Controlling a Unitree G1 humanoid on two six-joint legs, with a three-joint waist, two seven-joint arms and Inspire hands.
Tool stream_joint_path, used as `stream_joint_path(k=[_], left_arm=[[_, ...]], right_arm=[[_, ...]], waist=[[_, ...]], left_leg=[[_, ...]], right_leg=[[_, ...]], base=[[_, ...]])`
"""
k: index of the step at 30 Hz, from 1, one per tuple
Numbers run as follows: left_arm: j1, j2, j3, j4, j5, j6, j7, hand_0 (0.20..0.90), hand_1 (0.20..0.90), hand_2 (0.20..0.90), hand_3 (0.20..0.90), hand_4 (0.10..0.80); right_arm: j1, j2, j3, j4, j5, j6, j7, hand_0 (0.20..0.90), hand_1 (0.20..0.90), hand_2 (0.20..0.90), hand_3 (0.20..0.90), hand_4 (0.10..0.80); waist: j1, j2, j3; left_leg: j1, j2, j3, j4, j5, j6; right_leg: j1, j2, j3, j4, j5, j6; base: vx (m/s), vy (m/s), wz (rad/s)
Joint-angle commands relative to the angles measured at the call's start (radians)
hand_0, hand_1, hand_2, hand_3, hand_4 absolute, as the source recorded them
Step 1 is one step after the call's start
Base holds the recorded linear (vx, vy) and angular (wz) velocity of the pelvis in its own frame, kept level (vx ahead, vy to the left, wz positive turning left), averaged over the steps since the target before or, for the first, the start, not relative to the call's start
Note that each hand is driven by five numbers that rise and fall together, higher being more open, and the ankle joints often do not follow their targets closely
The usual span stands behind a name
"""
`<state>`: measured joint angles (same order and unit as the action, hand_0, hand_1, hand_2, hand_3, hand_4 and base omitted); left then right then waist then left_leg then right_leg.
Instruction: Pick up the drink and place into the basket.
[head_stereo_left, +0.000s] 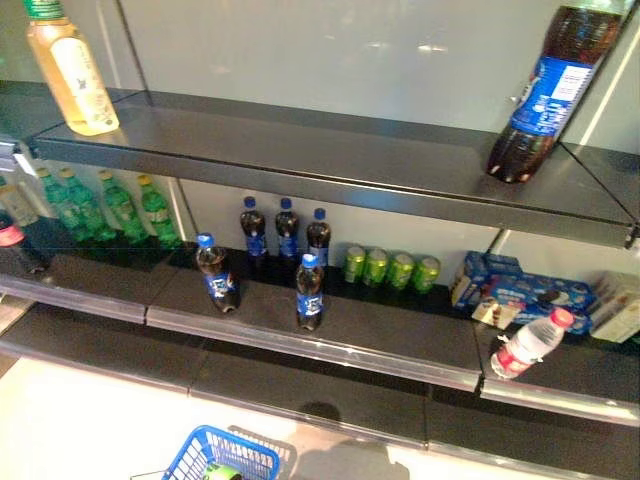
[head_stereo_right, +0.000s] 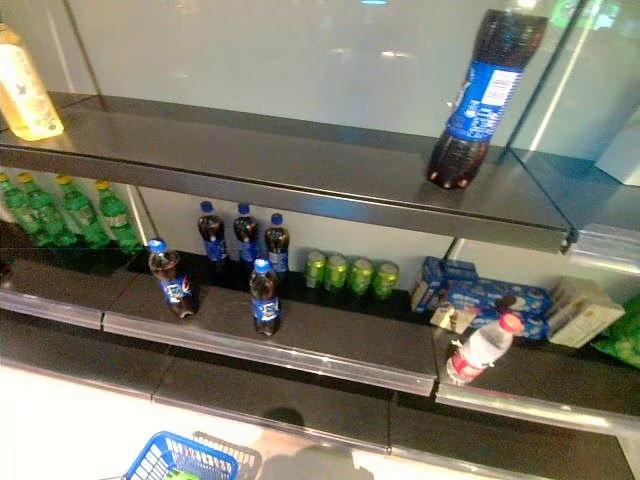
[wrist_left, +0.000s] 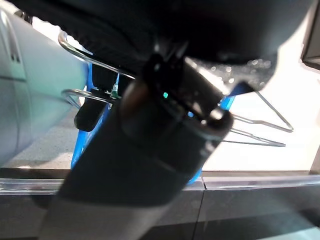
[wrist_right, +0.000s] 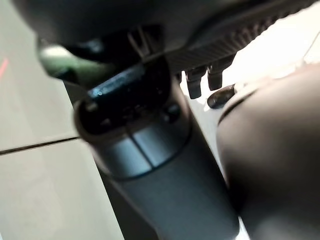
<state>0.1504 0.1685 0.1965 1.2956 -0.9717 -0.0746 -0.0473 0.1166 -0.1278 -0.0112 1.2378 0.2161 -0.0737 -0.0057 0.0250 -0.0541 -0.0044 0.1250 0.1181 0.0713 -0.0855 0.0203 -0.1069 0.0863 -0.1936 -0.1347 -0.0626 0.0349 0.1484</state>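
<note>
Two small cola bottles (head_stereo_left: 309, 292) (head_stereo_left: 216, 273) stand at the front of the middle shelf, with three more (head_stereo_left: 286, 230) behind them. A blue basket (head_stereo_left: 215, 450) shows at the bottom edge of the eye views, with something green inside. Neither hand appears in the eye views. In the left wrist view my left hand (wrist_left: 165, 125) is against the basket's wire handles (wrist_left: 85, 55), fingers curled on them, with the blue wall (wrist_left: 82, 145) below. My right hand (wrist_right: 145, 130) hangs over pale floor, its fingers (wrist_right: 195, 82) relaxed and holding nothing.
On the top shelf stand a large cola bottle (head_stereo_left: 545, 95) and a yellow tea bottle (head_stereo_left: 72, 70). The middle shelf also holds green bottles (head_stereo_left: 100, 205), green cans (head_stereo_left: 392, 269), blue snack boxes (head_stereo_left: 520, 290) and an upright water bottle (head_stereo_left: 528, 345). The shelf lip (head_stereo_left: 320, 350) juts forward.
</note>
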Motion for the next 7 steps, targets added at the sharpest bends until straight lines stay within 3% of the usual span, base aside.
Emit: stream_joint_path(k=[1, 7], left_arm=[[-0.093, -0.014, 0.024, -0.055, -0.03, -0.106, 0.001, 0.3, 0.3, 0.3, 0.2, 0.1], [-0.102, -0.014, 0.014, -0.035, -0.029, -0.11, 0.016, 0.3, 0.3, 0.3, 0.2, 0.1]], right_arm=[[-0.024, -0.016, 0.045, 0.01, -0.073, -0.017, -0.047, 0.9, 0.9, 0.9, 0.9, 0.8], [-0.036, -0.024, 0.061, 0.04, -0.049, 0.025, -0.026, 0.9, 0.9, 0.9, 0.9, 0.8]], waist=[[0.013, 0.034, 0.045], [0.02, 0.029, 0.045]], left_leg=[[-0.03, -0.028, -0.015, 0.003, 0.013, 0.051], [-0.027, -0.02, -0.023, -0.002, 0.014, 0.044]], right_leg=[[0.028, -0.031, -0.067, 0.027, 0.021, -0.011], [0.037, -0.021, -0.075, 0.015, 0.02, -0.02]], base=[[-0.024, -0.034, -0.11], [-0.016, -0.038, -0.01]])
